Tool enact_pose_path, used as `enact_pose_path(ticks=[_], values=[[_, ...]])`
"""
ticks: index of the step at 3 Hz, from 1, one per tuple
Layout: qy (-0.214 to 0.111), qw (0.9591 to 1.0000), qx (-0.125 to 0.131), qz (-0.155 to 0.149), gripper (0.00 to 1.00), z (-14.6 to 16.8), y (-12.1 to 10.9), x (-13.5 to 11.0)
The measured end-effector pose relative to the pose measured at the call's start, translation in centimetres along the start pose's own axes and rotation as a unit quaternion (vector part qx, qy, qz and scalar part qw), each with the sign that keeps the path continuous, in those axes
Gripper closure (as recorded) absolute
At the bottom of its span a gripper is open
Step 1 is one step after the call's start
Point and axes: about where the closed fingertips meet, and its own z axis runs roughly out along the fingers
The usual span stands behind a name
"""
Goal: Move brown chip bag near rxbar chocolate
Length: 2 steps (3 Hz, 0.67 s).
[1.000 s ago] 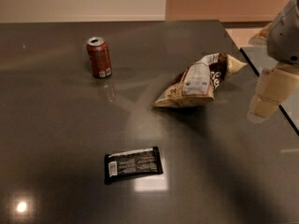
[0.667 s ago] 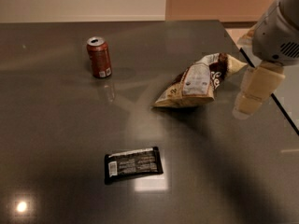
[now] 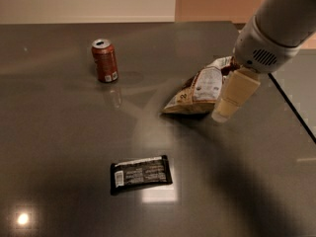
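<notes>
We see gripper (image 3: 223, 111) over right side of dark table (image 3: 54, 132) — pointing down, tip well above tabletop. It is wide apart. Brown chip bag (image 3: 196, 90) lies just beside gripper, on its left in our view; touching or not, we cannot tell. Bag lies flat, crinkly, white label up. Rxbar chocolate (image 3: 140, 174) lies well apart from gripper — further left, nearer to us, flat. Red soda can (image 3: 104, 60) stands upright far left of gripper, past bag.
</notes>
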Motion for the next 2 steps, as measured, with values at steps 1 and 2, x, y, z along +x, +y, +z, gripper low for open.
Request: enact_pose_path(ticks=[1,2], values=[[-0.003,0.9991,0.008,0.041,0.0,1.6,0.2,-1.0],[-0.009,0.9981,0.018,0.059,0.0,3.2,0.6,-1.6]])
